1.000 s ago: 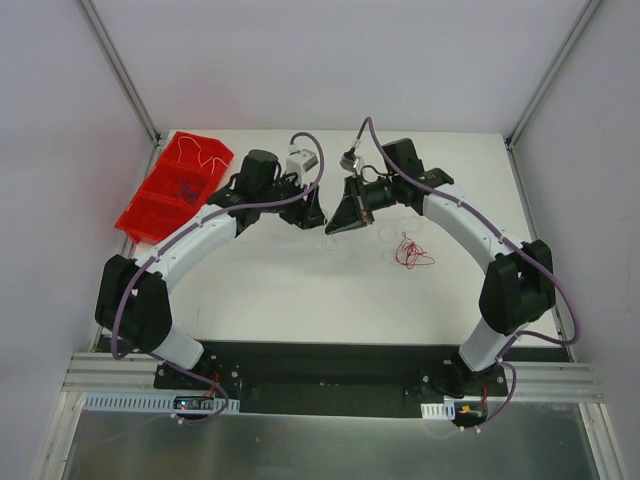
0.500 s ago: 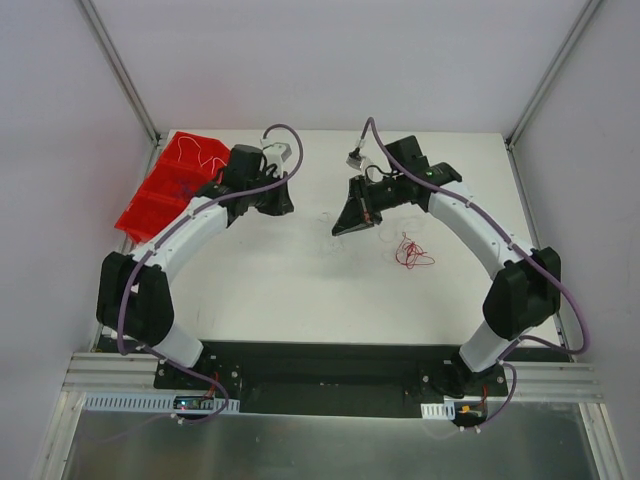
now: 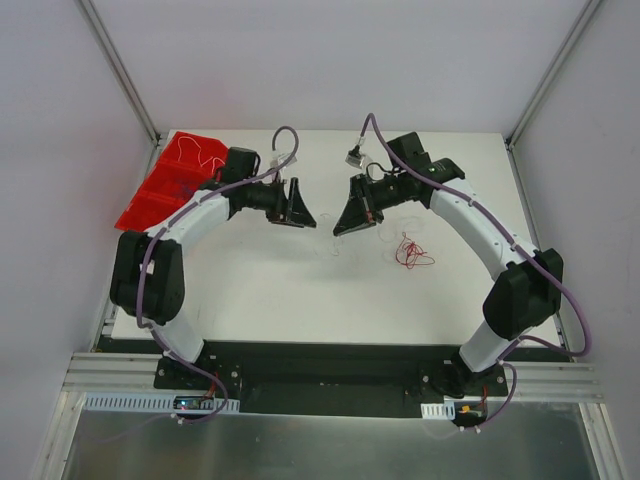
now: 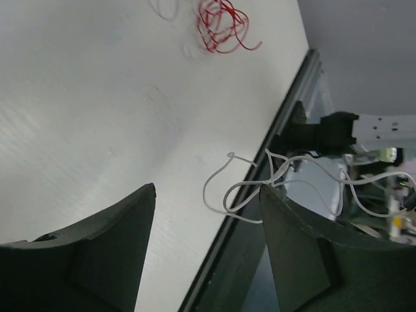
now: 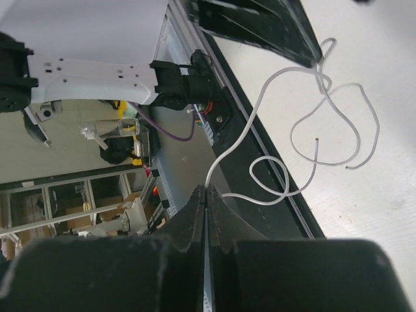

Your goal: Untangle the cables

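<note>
So: right gripper (image 5: 206, 192) is pinched closed partway along the thin pale-white wire (image 5: 250, 123), holding it lifted off the white table (image 3: 270, 290) so its loops hang free and can be seen. Left gripper (image 4: 208, 195) faces it with jaws wide apart and nothing held. My guess is it's lined up to take a second grip on the same strand so the two can pull apart.

Small tangle of hair-thin red wires (image 3: 411, 252) lies on the table right of centre, near the right arm and untouched. Translucent red plastic bin (image 3: 150, 200) sits at the far-left table edge with more thin wire in it.

View differences:
- Top view: arm layout, bin and red tangle. The white wire is nearly invisible.
- Right wrist: the actual pinch, plus the wire's loops and crossings.
- Left wrist: the wire runs just beside one black finger (image 4: 305, 253). Can't tell if it touches.
</note>
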